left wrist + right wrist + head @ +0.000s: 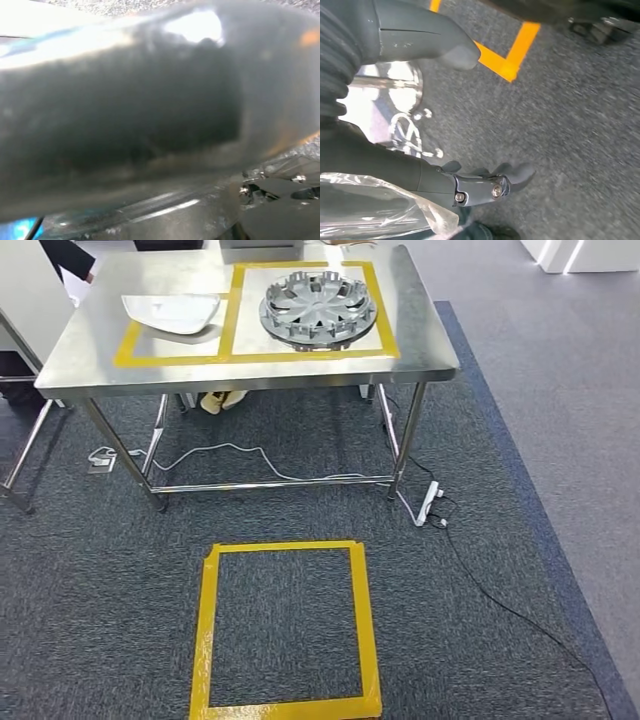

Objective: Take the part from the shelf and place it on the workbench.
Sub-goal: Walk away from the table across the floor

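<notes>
In the right wrist view my right hand (433,177) hangs over the grey carpet. Its thumb (425,37) lies on one side and its dark fingers (482,186) on the other, with no part between them. The hand is empty. A big blurred dark surface (124,105) lies close in the left wrist view, and dark fingers (275,192) show at its edge; what it is I cannot tell. Ahead, in the head view, stands the steel workbench (426,345).
On the bench a silver wheel cover (317,305) lies in a yellow-taped box and a white curved part (172,312) in the box left of it. A yellow tape square (283,625) marks the carpet. Cables and a power strip (429,502) lie under the bench. A person's dark sleeve (69,255) shows far left.
</notes>
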### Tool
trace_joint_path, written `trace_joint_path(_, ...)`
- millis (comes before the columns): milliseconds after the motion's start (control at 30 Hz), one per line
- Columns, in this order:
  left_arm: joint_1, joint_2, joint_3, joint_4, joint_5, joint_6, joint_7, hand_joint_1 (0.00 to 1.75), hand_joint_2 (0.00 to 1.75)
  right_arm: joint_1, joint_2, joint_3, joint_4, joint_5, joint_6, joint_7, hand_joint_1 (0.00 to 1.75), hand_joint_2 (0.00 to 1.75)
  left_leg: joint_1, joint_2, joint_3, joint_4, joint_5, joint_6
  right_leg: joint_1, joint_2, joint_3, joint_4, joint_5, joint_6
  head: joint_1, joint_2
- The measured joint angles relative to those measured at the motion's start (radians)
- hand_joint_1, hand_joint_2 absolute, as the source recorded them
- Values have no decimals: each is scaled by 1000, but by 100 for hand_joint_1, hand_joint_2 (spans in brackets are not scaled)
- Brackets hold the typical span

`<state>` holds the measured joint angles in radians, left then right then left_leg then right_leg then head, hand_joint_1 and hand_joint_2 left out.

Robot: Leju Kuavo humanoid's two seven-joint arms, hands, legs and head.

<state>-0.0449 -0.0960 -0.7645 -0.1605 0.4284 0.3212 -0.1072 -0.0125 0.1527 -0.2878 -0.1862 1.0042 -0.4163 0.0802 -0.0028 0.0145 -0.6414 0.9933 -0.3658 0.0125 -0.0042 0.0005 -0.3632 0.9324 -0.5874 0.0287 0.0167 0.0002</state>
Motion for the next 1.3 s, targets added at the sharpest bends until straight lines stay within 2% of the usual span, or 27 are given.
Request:
trace_joint_path(67,2,-1,0,1,0,0,0,0,0,1,1,-1,2,-5,-1,2,0,175,3,-1,-12,-4,14,-13,1,-1,-15,-12,8,-17,-3,0)
trace_joint_path(100,4,-1,0,1,0,0,0,0,0,2,2,-3,3,-9,-1,4,0,175,5,-3,-19,7,-8,-18,1,-4,-29,-10,20,-26,-4,0)
trace_joint_path(167,9,-1,0,1,0,0,1,0,0,5,2,-7,4,-20,0,5,0,175,8,-5,-40,89,-112,-27,1,-9,-60,-7,46,-41,-9,0)
trace_joint_path(200,10,-1,0,1,0,0,2,0,0,6,3,-10,4,-26,0,3,0,175,9,-5,-50,160,-170,-30,3,-10,-78,-5,60,-46,-11,0)
trace_joint_path(233,11,-1,0,1,0,1,2,0,0,8,4,-13,4,-31,0,1,0,175,9,-5,-57,230,-208,-31,5,-12,-96,0,72,-47,-13,0)
trace_joint_path(267,11,-1,0,1,0,1,2,0,0,9,4,-16,4,-35,-1,-2,0,175,9,-6,-56,284,-219,-32,7,-13,-114,7,84,-48,-14,0)
trace_joint_path(300,10,-1,0,1,0,1,2,0,0,9,5,-20,4,-38,-1,-4,0,175,8,-6,-43,309,-204,-30,9,-14,-134,15,95,-48,-14,0)
trace_joint_path(333,10,-1,0,1,0,2,2,0,0,9,5,-23,4,-39,-1,-5,0,175,8,-6,-16,300,-176,-26,10,-14,-154,25,104,-47,-15,0)
trace_joint_path(400,9,-1,0,1,0,2,2,0,0,8,6,-29,4,-42,-2,-8,0,175,3,-8,88,184,-144,-12,13,-13,-192,46,121,-44,-15,0)
trace_joint_path(467,7,-1,0,1,-1,2,2,0,0,8,9,-32,4,-43,-3,-10,0,175,-4,-9,189,38,-170,2,15,-13,-216,61,136,-35,-15,0)
trace_joint_path(500,5,-2,0,1,-1,2,2,0,0,8,10,-33,4,-44,-4,-10,0,175,-6,-9,212,-3,-185,5,16,-14,-223,64,144,-29,-16,0)
trace_joint_path(567,4,-4,0,1,-1,2,2,0,0,10,10,-34,4,-45,-4,-11,0,175,-6,-8,203,-25,-181,14,14,-15,-236,67,157,-17,-17,0)
trace_joint_path(600,5,-5,0,1,-1,2,2,0,0,11,10,-35,5,-45,-5,-11,0,175,-4,-6,190,-28,-170,22,13,-12,-245,77,142,-11,-18,0)
trace_joint_path(667,6,-6,0,1,-1,2,2,0,0,13,10,-39,6,-47,-6,-10,0,175,0,-2,158,-30,-142,34,9,-6,-272,141,57,1,-15,0)
trace_joint_path(733,6,-7,0,1,-1,2,2,0,0,13,10,-41,6,-48,-6,-10,0,175,0,-1,124,-29,-114,37,4,-4,-301,264,-34,11,-9,0)
trace_joint_path(767,6,-7,0,1,-1,2,2,0,0,13,10,-42,6,-49,-6,-10,0,175,-1,0,105,-28,-99,36,2,-4,-305,318,-45,15,-7,0)
trace_joint_path(833,5,-7,0,1,-1,2,2,0,0,13,10,-43,6,-49,-6,-10,0,175,0,2,68,-24,-71,31,-2,-4,-272,347,4,19,-6,0)
trace_joint_path(867,5,-7,0,1,-1,2,2,0,0,13,10,-43,6,-49,-6,-10,0,175,0,3,52,-21,-59,28,-3,-4,-229,308,38,20,-6,0)
trace_joint_path(900,5,-7,0,1,-1,2,2,0,0,12,10,-43,6,-49,-6,-10,0,175,-1,3,39,-17,-48,24,-5,-4,-169,237,52,20,-5,0)
trace_joint_path(967,4,-8,0,1,-1,2,2,0,0,7,10,-45,5,-49,-6,-11,0,175,-4,2,22,-8,-28,14,-6,-2,-50,67,28,12,-4,0)
trace_joint_path(1000,3,-8,0,1,-1,2,2,0,0,4,10,-46,5,-49,-6,-11,0,175,-4,2,18,-6,-17,8,-4,0,-18,14,9,5,-4,0)
trace_joint_path(1067,3,-8,0,1,-1,2,2,0,0,4,10,-48,5,-49,-7,-12,0,175,-2,2,11,-6,1,-4,-2,-1,-19,-8,4,-14,-5,0)
trace_joint_path(1100,4,-8,0,2,-1,2,2,0,0,5,10,-49,6,-50,-7,-11,0,175,0,0,6,-1,-10,-11,-2,-3,-30,-4,13,-22,-7,0)
trace_joint_path(1167,9,-7,0,2,-1,2,2,0,0,9,10,-50,6,-50,-6,-11,0,175,4,-4,-11,60,-96,-22,-4,-9,-56,-2,36,-37,-10,0)
trace_joint_path(1233,12,-7,0,2,-1,2,2,0,0,10,10,-51,6,-50,-6,-11,0,175,5,-5,-30,186,-211,-28,0,-11,-89,2,62,-45,-16,0)
trace_joint_path(1267,11,-7,0,2,-1,2,2,0,0,10,11,-51,6,-50,-6,-11,0,175,5,-5,-33,247,-236,-29,2,-12,-107,7,74,-45,-18,0)
trace_joint_path(1300,11,-6,0,2,-1,2,2,0,0,10,10,-51,6,-50,-6,-11,0,175,5,-5,-26,286,-233,-28,4,-13,-127,15,85,-45,-19,0)
